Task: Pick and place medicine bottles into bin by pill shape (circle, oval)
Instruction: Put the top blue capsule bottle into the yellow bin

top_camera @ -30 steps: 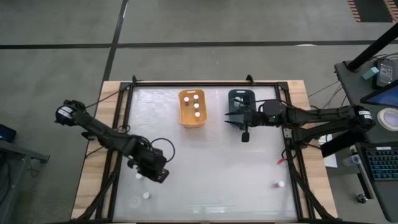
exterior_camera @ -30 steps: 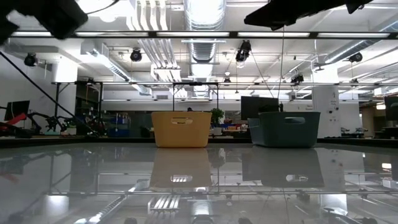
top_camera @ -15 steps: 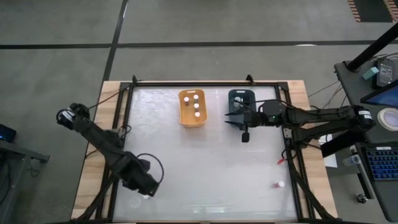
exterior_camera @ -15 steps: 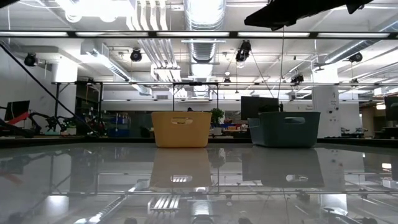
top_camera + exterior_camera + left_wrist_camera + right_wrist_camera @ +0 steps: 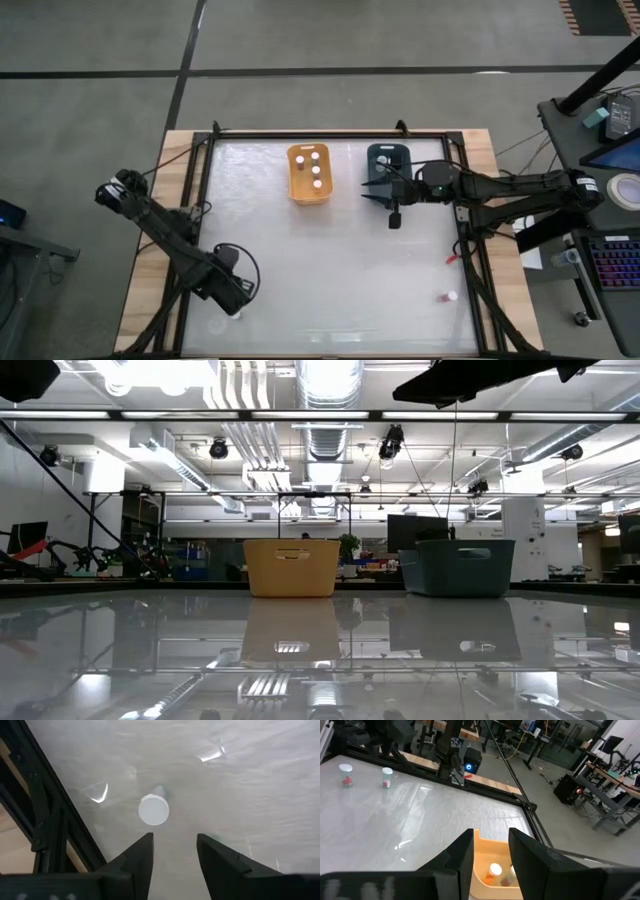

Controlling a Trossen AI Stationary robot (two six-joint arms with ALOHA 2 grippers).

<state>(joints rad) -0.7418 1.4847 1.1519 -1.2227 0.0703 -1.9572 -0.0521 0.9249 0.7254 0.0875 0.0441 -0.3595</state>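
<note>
White-capped little bottle (image 5: 153, 810) on the slick worktop (image 5: 330, 270) looks light and tippy, so the left fingers (image 5: 172, 851), parted and empty, should pinch its body below the cap.

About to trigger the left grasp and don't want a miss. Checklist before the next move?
1. Left end effector open: ok.
2. Bottle upright, cap up: ok.
3. Bottle centred in the finger gap: not ok, it sits ahead and off to one side.
4. Pill shape readable: cannot tell.
5. Right end effector out of the way, by the teal bin: ok.
</note>
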